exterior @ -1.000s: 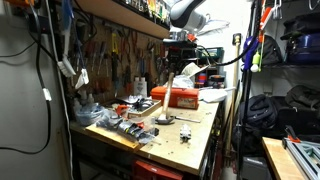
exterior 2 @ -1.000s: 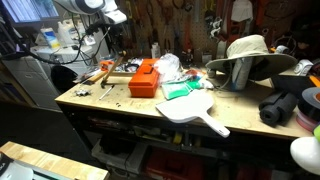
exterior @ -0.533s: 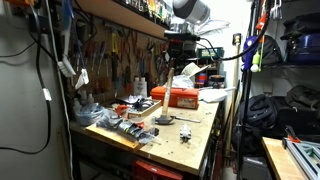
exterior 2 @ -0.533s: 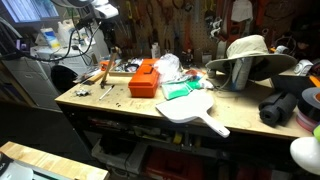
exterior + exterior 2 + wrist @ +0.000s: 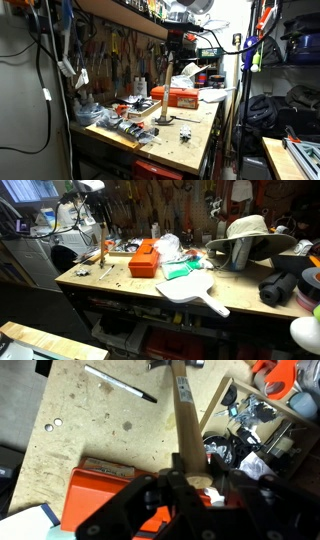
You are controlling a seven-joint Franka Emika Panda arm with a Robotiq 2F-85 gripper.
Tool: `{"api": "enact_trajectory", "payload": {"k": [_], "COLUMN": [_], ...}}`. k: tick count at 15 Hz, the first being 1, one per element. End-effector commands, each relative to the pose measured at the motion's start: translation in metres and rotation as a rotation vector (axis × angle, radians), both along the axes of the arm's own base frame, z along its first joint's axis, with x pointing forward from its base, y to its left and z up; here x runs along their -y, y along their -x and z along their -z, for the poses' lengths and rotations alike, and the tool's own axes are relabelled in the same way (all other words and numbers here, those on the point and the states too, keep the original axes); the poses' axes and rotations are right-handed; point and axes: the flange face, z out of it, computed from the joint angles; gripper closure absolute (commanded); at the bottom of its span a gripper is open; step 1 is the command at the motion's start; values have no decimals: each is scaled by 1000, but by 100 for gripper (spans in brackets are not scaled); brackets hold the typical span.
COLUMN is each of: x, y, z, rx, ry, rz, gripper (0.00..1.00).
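Jaws top-down round upright wooden handle [image 5: 184, 415], arm high.

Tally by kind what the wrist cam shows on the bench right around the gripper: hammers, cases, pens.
hammer: 1, clamped in the gripper
orange case: 1
black pen: 1
Total: 3

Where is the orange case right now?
In an exterior view the orange case sits mid-bench, just behind the upright wooden handle that the gripper holds.
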Motion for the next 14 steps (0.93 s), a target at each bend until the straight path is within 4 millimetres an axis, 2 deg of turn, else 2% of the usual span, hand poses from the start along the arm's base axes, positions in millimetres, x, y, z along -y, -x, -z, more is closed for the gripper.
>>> {"api": "enact_trajectory", "payload": {"k": [1,7,14], "x": [-37,-78,-109], "y": [23,33,38], "z": [11,9,15], "rx": [-65,-113,-168], "ry": [-13,-20,-4], "rz": [-51,-126,-173], "gripper": [92,92,92]}}
